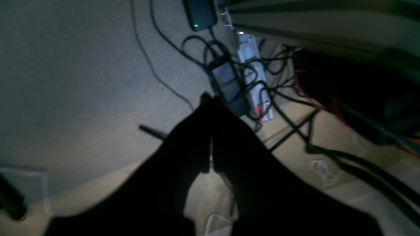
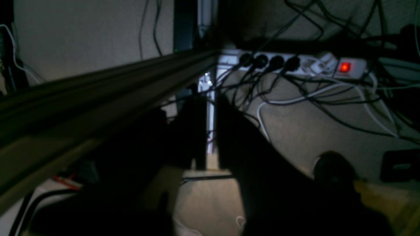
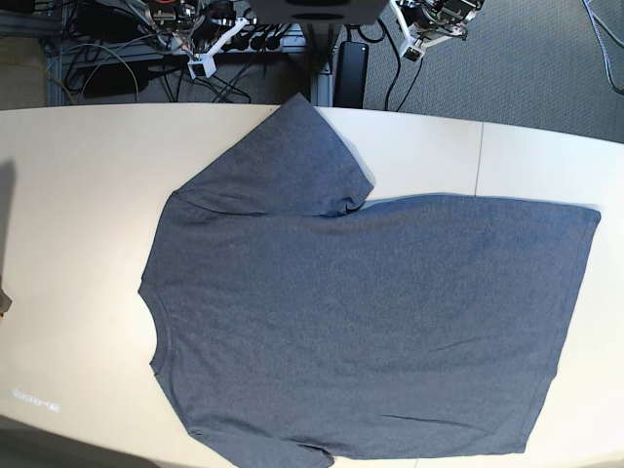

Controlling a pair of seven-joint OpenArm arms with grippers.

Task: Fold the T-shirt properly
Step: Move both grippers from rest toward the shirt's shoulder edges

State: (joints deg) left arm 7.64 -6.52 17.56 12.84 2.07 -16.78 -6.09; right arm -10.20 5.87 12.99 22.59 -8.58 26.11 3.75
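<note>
T-shirt [image 3: 370,322] spread flat on the counter [image 3: 78,195].
Left claw [image 1: 210,98] pressed together; right claw [image 2: 211,101] slightly apart, both empty off the counter.

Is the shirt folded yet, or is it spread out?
Spread out, not folded. In the base view the T-shirt lies flat on the table in a single layer, with one sleeve sticking out toward the far edge.

Cream table [image 3: 68,195] with seam on one side. Grey carpet [image 3: 526,58] beyond it. Power strip [image 2: 295,62], red switch lit, black cables [image 2: 328,111] tangled on floor. Under-table area dim; black power brick [image 1: 200,13] shows green LED.
</note>
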